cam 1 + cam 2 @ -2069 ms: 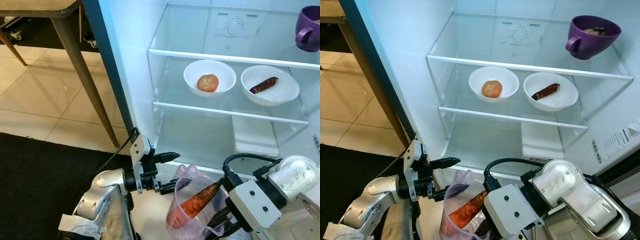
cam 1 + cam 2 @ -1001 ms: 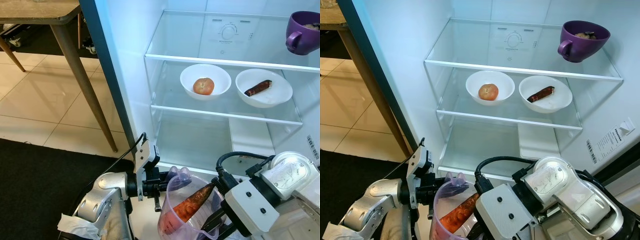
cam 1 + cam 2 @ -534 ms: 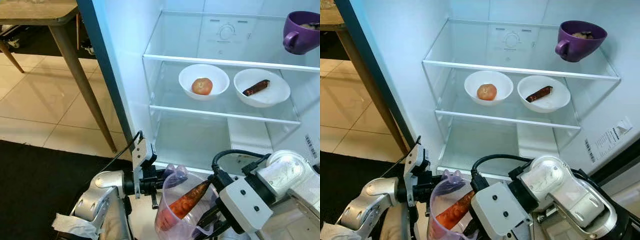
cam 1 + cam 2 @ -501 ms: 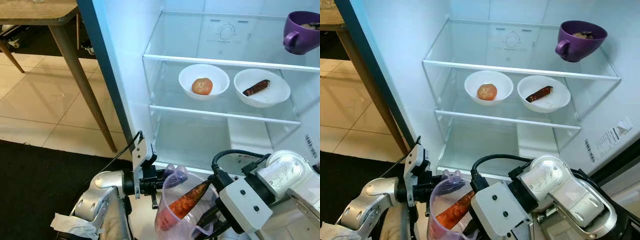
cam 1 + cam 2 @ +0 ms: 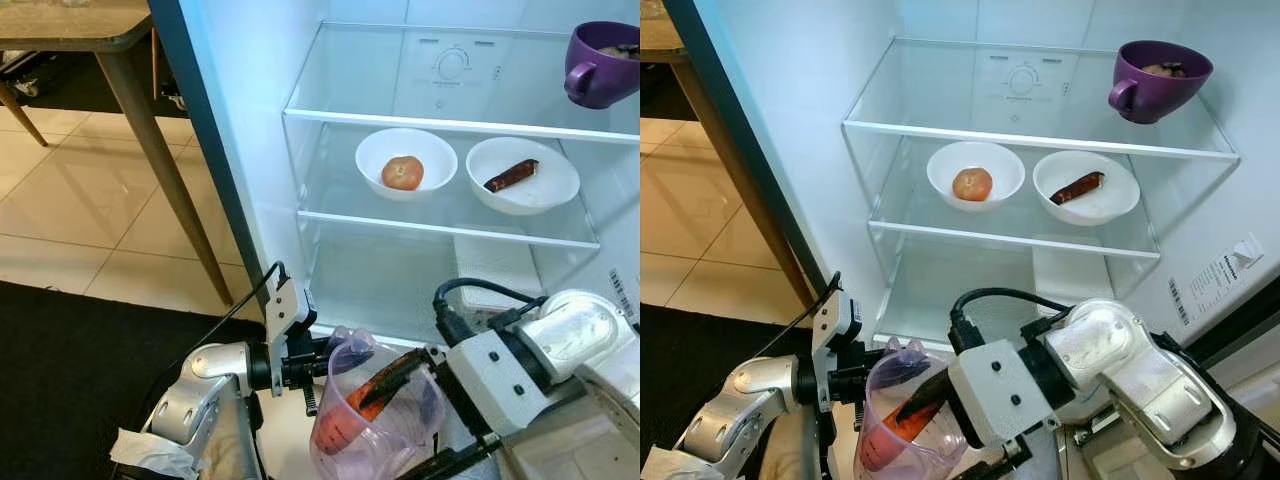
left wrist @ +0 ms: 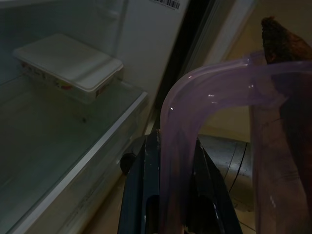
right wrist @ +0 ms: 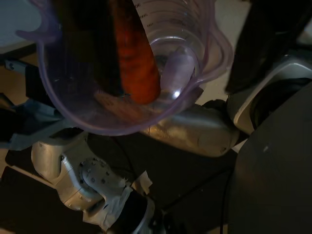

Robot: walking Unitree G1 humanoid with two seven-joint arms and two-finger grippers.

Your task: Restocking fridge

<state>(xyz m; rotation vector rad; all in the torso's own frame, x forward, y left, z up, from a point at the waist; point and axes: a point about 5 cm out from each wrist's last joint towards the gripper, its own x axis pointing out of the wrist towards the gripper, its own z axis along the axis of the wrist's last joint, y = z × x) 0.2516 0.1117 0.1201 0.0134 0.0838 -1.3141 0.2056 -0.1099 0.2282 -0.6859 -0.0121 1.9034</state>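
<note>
A clear purple measuring jug (image 5: 372, 440) hangs low in front of the open fridge, with an orange carrot (image 5: 343, 428) leaning inside it. My left gripper (image 5: 326, 362) is shut on the jug's handle at its left side; in the left wrist view the black fingers (image 6: 146, 195) pinch the purple handle. My right gripper (image 5: 400, 428) is open at the jug's right side. One of its black fingers (image 7: 92, 44) reaches inside beside the carrot (image 7: 136, 58), and the other stays outside the wall.
The middle shelf holds a white bowl with a round reddish vegetable (image 5: 402, 172) and a white bowl with a dark root (image 5: 511, 175). A purple mug (image 5: 603, 64) stands on the top shelf, a white lidded box (image 5: 495, 270) below. A wooden table leg (image 5: 165, 160) and black mat (image 5: 70, 370) are left.
My right gripper has let go lower down and swung up, putting one finger inside the jug over the carrot. The carrot's tip is still up at the jug's rim. The left gripper keeps its hold.
</note>
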